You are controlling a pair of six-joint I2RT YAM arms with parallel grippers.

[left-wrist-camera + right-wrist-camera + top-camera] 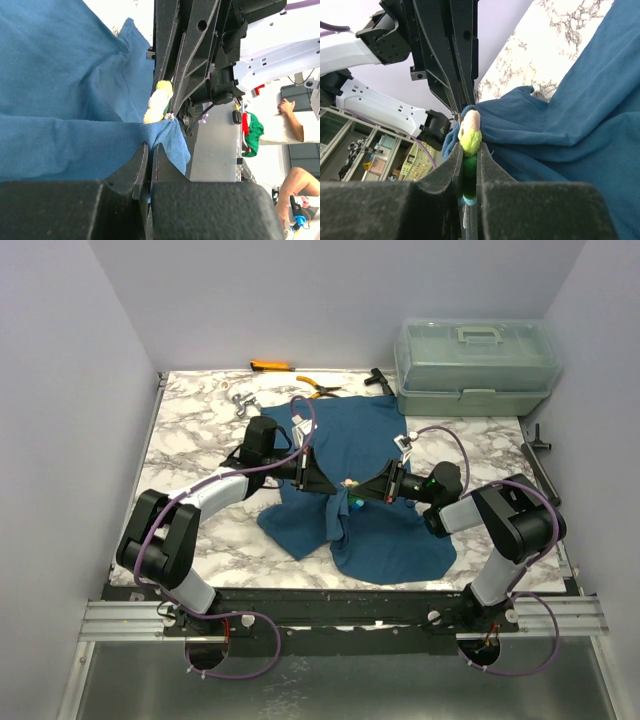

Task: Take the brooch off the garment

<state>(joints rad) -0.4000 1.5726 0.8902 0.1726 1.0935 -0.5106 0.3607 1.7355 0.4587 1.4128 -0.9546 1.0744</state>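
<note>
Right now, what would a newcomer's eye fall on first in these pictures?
In the middle, over the crumpled teal garment, the right pincer is shut on the bright yellow-green brooch. It is tip to tip with the left pincer, which pinches a fold of cloth right beside it. A translucent toolbox sits at the far right corner.

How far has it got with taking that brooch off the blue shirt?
Done: the left claw pinches a raised fold of the shirt, and the right claw is closed on the brooch. In hand: the two claws meet tip to tip, ready to pull apart. To do: the brooch touches the cloth, apparently not free, so it has to be pulled clear.
</note>
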